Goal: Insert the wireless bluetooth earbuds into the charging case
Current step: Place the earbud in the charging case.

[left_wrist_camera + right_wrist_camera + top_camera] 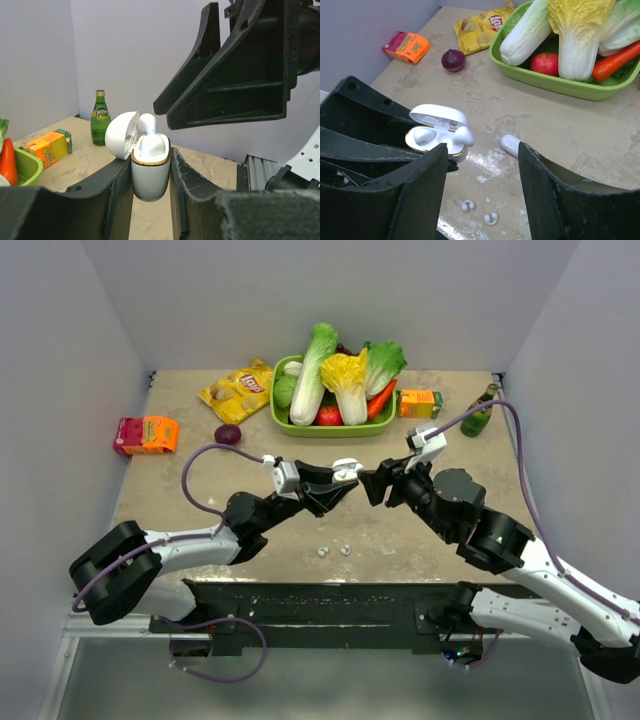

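My left gripper (338, 483) is shut on the white charging case (150, 175), holding it upright above the table with its lid (121, 135) flipped open. One white earbud (462, 136) sits tilted in the case, one end poking over the gold rim. Two tiny white earbuds (467, 205) (491, 218) lie on the table below, also seen as specks (323, 551) (345, 549) from above. My right gripper (482, 150) hangs open just right of the case, nothing between its fingers. A white rounded piece (509, 144) shows by its right finger; I cannot tell whether it touches.
A green basket (283, 418) of vegetables stands at the back centre. Around it are a chip bag (238, 390), a red onion (228, 434), an orange-pink box (146, 434), a juice box (420, 403) and a green bottle (479, 415).
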Controlling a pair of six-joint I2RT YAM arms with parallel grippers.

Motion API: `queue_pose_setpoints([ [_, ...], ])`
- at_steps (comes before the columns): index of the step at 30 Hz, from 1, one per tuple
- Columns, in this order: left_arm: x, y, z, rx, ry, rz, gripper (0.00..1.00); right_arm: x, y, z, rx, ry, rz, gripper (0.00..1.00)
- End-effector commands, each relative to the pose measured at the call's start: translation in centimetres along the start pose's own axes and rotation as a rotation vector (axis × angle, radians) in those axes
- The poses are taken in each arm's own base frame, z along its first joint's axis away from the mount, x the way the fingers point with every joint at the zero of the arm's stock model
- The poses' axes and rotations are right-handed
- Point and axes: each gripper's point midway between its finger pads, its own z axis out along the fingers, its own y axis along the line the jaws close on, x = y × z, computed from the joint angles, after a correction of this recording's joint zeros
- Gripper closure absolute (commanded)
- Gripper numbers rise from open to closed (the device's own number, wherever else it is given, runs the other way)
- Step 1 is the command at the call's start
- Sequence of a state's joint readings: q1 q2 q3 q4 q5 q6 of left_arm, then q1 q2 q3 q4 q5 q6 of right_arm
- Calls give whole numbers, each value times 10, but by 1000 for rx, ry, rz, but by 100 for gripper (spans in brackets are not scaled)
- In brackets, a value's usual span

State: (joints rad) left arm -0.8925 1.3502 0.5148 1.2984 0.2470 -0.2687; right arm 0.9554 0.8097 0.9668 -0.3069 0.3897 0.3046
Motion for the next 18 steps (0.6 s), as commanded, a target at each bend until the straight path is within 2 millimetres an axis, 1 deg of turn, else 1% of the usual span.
queue_pose_setpoints([
  [1,-144,-37,-10,141,-573,165,100,-33,14,-5,-52,-78,27,38],
  [4,-144,-38,-9,143,-572,166,100,-34,12,-5,-44,-78,23,38],
  [7,-144,-38,-11,142,-576,168,100,-37,5,-9,-14,-90,24,37],
  [10,-146,-39,-14,143,-580,170,100,-41,-9,-12,57,-104,10,36],
  [12,-149,-42,-17,154,-590,175,100,-39,-17,-13,96,-91,-13,36],
  [18,-152,-48,-21,183,-593,182,100,-36,-18,-11,108,-75,-34,37],
])
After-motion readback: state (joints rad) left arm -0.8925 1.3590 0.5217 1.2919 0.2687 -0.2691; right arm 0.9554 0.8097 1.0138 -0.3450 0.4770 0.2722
